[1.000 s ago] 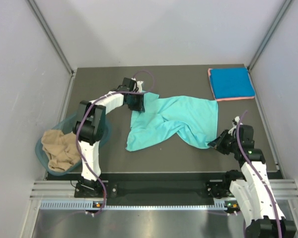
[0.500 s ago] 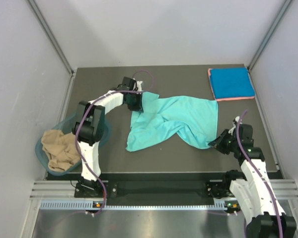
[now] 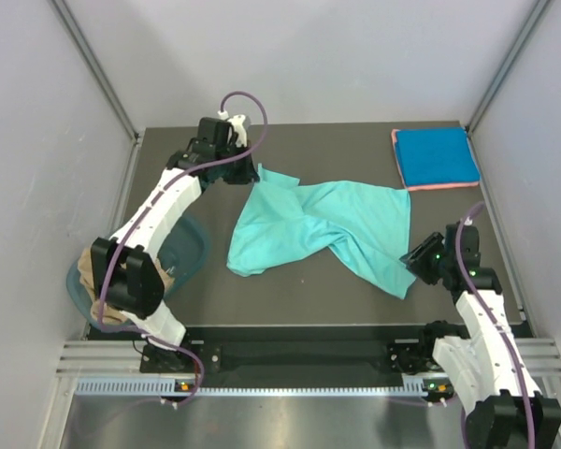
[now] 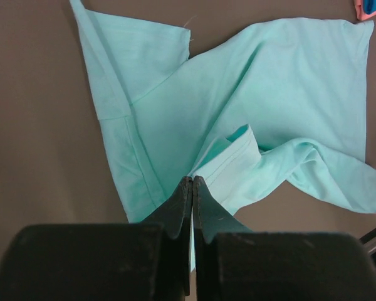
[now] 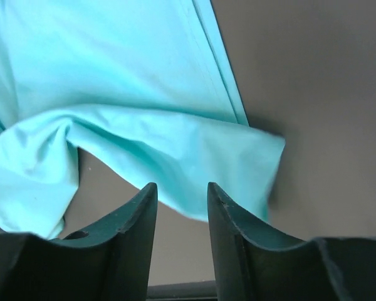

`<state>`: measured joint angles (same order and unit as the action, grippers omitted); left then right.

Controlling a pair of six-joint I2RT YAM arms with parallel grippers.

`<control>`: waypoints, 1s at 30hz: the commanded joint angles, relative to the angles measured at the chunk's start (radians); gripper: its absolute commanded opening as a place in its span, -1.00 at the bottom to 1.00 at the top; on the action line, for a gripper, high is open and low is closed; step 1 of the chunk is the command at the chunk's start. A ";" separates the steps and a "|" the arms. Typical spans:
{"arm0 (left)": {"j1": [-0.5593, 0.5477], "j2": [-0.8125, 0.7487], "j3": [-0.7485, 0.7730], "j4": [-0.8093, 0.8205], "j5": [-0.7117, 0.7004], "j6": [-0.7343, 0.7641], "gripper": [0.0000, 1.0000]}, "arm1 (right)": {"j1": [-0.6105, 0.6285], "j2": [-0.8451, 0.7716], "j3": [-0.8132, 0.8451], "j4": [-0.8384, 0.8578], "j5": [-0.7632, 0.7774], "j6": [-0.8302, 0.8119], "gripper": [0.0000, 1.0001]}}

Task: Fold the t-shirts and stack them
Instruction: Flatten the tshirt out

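Two arms work over the dark bench (image 3: 355, 299), and I count four tees. Nearest, at the lower right of the overhead view, the right pincer (image 5: 180, 194) has its jaws partly apart and nothing pinched between them; a loose corner of the teal tee (image 3: 327, 220) lies just beyond its tips. At the lower left, one translucent teal tub (image 3: 194, 251) holds a bunched tan tee (image 3: 86, 267), half hidden by the left arm's elbow. The teal tee sprawls across the middle of the bench, unfolded, twisted and creased, with a hemmed flap turned over. Further back, left of centre, the left pincer (image 4: 192, 182) is clamped tight on a hemmed edge of that tee. In the far upper right corner a blue tee (image 3: 436, 155) lies folded square on a pink tee (image 3: 439, 187), of which only an edge shows.
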<state>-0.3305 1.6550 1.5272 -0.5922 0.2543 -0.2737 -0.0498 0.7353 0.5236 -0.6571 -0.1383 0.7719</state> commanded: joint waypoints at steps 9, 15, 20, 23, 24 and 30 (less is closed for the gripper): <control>-0.002 -0.191 -0.039 -0.054 -0.052 -0.010 -1.00 | -0.001 0.056 0.038 -0.045 0.038 0.073 -0.08; -0.002 -0.312 -0.099 -0.043 -0.044 -0.015 -1.00 | -0.002 0.142 0.059 -0.090 0.078 0.177 -0.02; -0.010 -0.408 -0.244 0.011 0.103 -0.041 -1.00 | -0.002 0.252 0.127 -0.160 0.132 0.349 -0.02; -0.018 -0.445 -0.320 0.022 0.103 -0.036 -1.00 | -0.008 0.330 0.160 -0.179 0.131 0.412 -0.01; -0.018 -0.451 -0.334 0.025 0.102 -0.033 -1.00 | -0.009 0.352 0.177 -0.177 0.109 0.421 -0.01; -0.018 -0.495 -0.406 0.025 0.112 -0.021 -1.00 | -0.010 0.473 0.222 -0.165 0.089 0.501 -0.02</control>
<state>-0.3470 1.2129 1.1389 -0.6216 0.3435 -0.3012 -0.0536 1.1782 0.6918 -0.8059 -0.0479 1.1942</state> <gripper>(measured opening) 0.012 0.491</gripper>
